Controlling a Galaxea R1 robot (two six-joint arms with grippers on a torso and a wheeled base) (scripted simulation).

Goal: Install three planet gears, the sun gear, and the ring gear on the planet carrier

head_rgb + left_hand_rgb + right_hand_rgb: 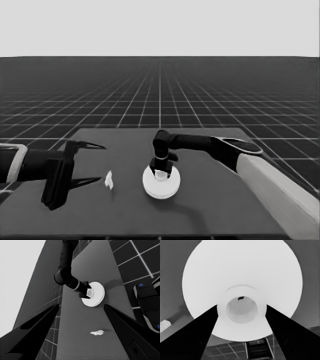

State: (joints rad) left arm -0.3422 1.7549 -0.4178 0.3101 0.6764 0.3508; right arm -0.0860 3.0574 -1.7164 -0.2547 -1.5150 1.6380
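Centrally on the desk, the right hand clamps the larger round part's raised hub. Left hand waits apart, near a thin white piece.

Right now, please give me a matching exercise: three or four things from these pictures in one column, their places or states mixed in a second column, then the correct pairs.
Things:
1. larger round part
2. thin white piece
3. right pincer
4. left pincer

Places or states:
A. waits over the table's left end, fingers apart
B. lies alone between the waiting arm and the round part
C. at the raised centre of the round part
D. sits at the table's middle

Pairs: 1-D, 2-B, 3-C, 4-A
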